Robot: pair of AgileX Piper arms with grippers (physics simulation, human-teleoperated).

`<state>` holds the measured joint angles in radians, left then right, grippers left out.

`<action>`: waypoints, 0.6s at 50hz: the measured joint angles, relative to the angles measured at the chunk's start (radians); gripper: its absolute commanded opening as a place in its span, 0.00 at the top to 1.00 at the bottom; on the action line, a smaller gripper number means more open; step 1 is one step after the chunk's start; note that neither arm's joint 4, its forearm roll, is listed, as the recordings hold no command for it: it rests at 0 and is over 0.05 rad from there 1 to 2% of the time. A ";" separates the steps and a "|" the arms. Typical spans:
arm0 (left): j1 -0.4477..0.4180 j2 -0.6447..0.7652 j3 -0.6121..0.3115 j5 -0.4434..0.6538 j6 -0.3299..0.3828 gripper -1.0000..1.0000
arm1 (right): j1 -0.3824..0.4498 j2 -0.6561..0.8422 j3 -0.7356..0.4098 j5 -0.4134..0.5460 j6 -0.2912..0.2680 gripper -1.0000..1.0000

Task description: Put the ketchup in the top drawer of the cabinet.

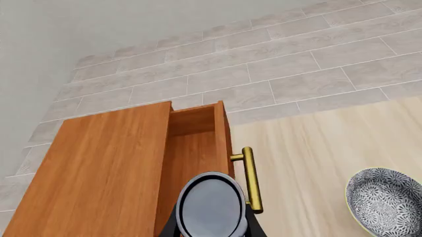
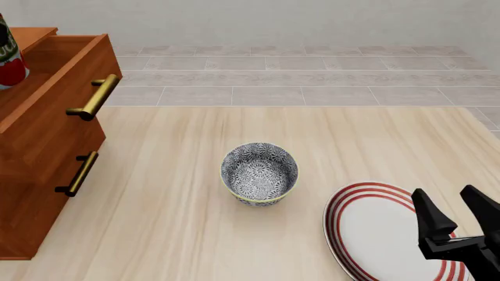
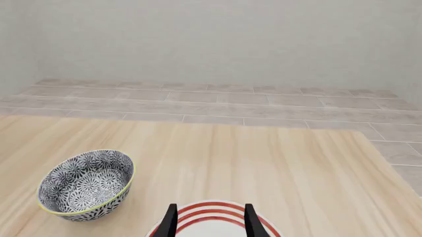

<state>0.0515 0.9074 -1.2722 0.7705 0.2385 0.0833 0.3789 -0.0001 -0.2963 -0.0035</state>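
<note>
Since the ketchup (image 1: 212, 206) is a rigid, slick, light can, my left end effector (image 1: 211, 228) clamps its sides above the top drawer (image 1: 192, 148); my right end effector (image 2: 459, 218) idles open.

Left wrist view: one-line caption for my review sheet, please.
Left gripper holds the ketchup above the open top drawer of the cabinet, patterned bowl nearby.

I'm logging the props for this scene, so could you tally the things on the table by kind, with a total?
Cans: 1, the ketchup, over the open top drawer
Bowls: 1, the grey-patterned bowl
Plates: 1, the red-ringed plate
Cabinets: 1, the wooden cabinet with 2 drawers
Total: 4
</note>
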 measured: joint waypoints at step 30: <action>0.079 0.045 0.028 -0.053 -0.017 1.00 | 0.006 0.039 0.000 -0.030 -0.002 0.00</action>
<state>0.1304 0.9522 -1.2444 0.7180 0.2218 0.0889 0.4179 -0.0001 -0.3261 -0.0055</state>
